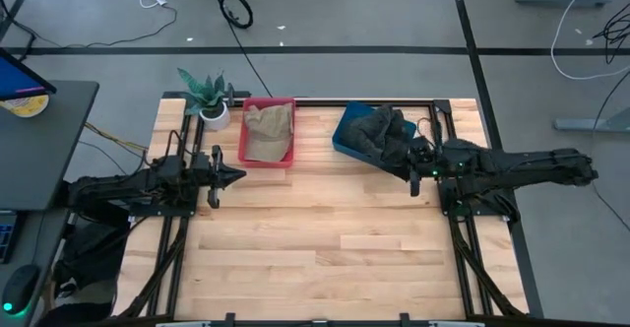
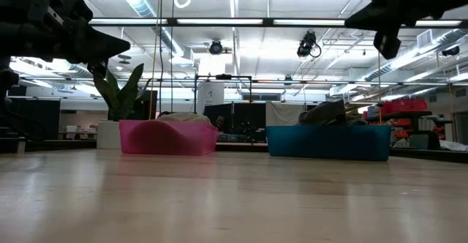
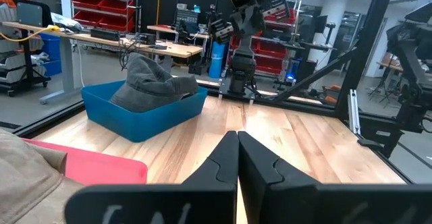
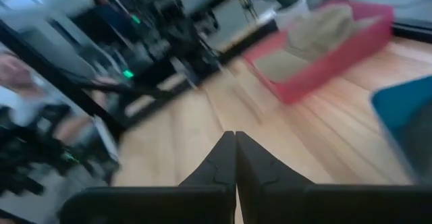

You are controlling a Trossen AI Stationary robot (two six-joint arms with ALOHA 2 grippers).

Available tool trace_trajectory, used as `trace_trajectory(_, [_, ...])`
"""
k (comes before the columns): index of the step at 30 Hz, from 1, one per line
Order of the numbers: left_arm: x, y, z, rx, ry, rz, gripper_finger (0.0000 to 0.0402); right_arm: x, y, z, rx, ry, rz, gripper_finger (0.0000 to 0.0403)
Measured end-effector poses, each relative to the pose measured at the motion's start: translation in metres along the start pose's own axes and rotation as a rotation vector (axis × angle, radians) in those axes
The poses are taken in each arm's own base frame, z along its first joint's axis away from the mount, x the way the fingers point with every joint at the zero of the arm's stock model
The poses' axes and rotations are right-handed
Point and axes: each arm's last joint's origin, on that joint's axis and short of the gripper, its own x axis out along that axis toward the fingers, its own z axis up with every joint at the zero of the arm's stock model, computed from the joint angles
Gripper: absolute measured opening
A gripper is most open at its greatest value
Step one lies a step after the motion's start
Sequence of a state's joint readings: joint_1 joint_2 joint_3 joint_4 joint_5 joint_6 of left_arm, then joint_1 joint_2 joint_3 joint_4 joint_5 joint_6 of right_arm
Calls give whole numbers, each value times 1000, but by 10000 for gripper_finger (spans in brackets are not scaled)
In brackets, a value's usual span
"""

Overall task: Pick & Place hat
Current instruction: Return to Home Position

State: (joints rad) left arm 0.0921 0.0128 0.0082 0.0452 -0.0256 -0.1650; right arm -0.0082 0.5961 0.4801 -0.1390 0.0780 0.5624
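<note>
A dark grey hat (image 1: 382,130) lies heaped in the blue bin (image 1: 346,140) at the table's far right; it also shows in the left wrist view (image 3: 152,86) and the low view (image 2: 325,113). A tan hat (image 1: 268,130) fills the pink bin (image 1: 242,148). My right gripper (image 1: 411,174) is shut, raised just right of and nearer than the blue bin, holding nothing. My left gripper (image 1: 239,175) is shut, hovering just nearer than the pink bin, holding nothing.
A potted plant (image 1: 206,97) stands at the far left corner beside the pink bin. The bare wooden table (image 1: 325,228) stretches across the middle and near side. Black frame rails (image 1: 455,219) run along both sides.
</note>
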Motion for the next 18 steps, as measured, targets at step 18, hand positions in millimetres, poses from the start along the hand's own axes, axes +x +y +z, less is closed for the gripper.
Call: trace_trajectory(18, [0, 0, 0, 0, -4, -1, 3, -42, -13, -19, -8, -401, 350, 2])
